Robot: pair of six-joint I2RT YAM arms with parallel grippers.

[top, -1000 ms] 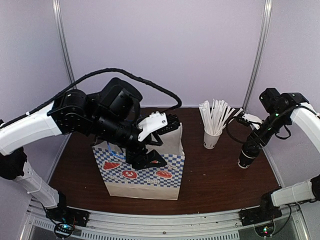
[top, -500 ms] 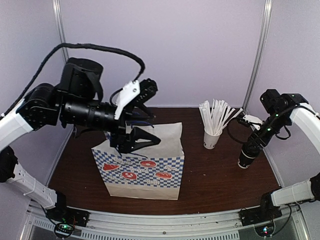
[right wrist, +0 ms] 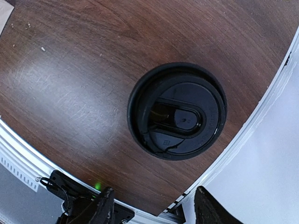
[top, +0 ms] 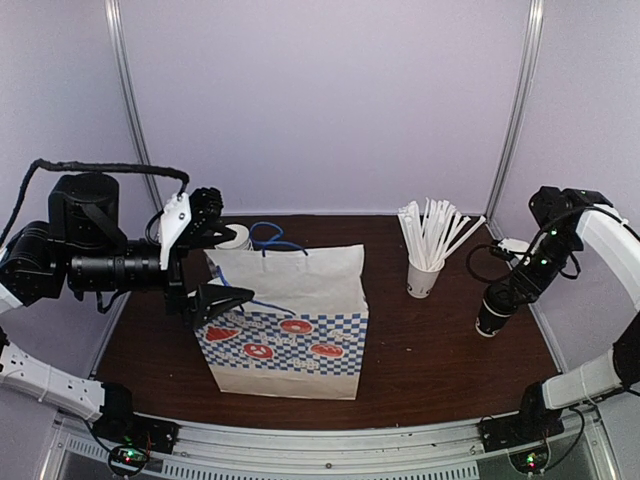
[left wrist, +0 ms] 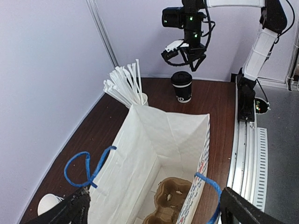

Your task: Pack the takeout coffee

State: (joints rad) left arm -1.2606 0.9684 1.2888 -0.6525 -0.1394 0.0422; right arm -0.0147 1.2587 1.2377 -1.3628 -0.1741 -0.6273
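Note:
The takeout coffee [top: 494, 311], a small black cup with a black lid, stands on the table at the right. It also shows in the left wrist view [left wrist: 182, 87] and from straight above in the right wrist view [right wrist: 177, 111]. My right gripper [top: 512, 286] hangs open just above it [right wrist: 154, 211], holding nothing. The checkered paper bag [top: 290, 325] stands open in the middle, with a brown cardboard cup carrier [left wrist: 171, 200] at its bottom. My left gripper [top: 235, 265] is open and empty at the bag's left end [left wrist: 154, 215], one finger on each side of it.
A white cup with white sticks [top: 425, 272] stands right of the bag, between it and the coffee. A cup with a white inside [top: 235, 238] stands behind the bag's left corner. The bag's blue handles [left wrist: 86, 167] stick up. The coffee is close to the table's right edge [right wrist: 243, 140].
My left arm has pulled back up and to the left, away from over the bag's mouth. My right gripper has shifted slightly over the coffee.

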